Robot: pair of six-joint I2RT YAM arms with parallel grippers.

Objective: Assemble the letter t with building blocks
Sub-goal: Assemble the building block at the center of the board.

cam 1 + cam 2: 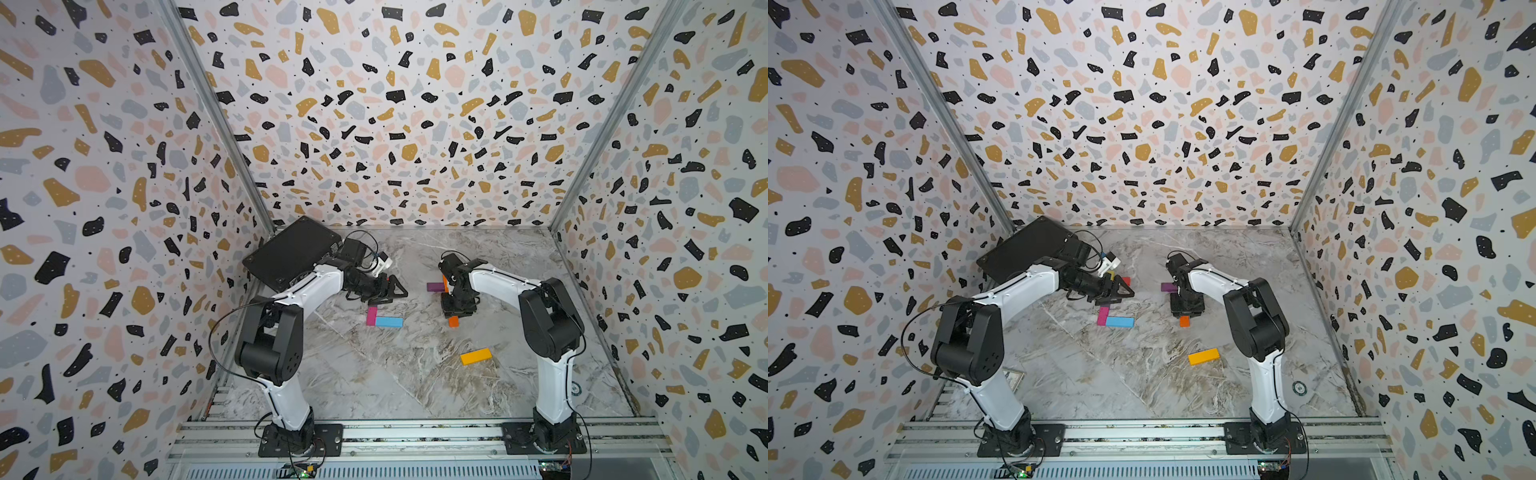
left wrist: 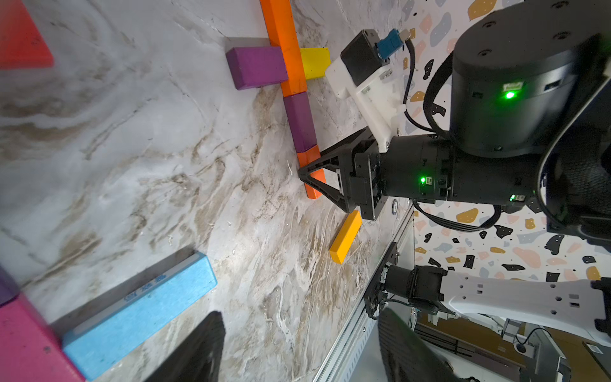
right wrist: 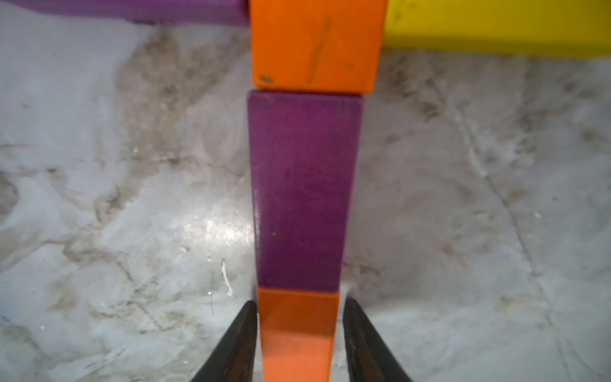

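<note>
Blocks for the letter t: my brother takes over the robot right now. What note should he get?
Left claw: open, empty, near the pink block and blue block.
Right claw: open, straddling the short orange block at the stem's end.
Done: long orange block, stem purple block and short orange block lie in line; crossbar purple block and yellow block flank the long orange one.
Left: lift the right claw clear; the t looks complete. A yellow-orange block lies spare.
</note>
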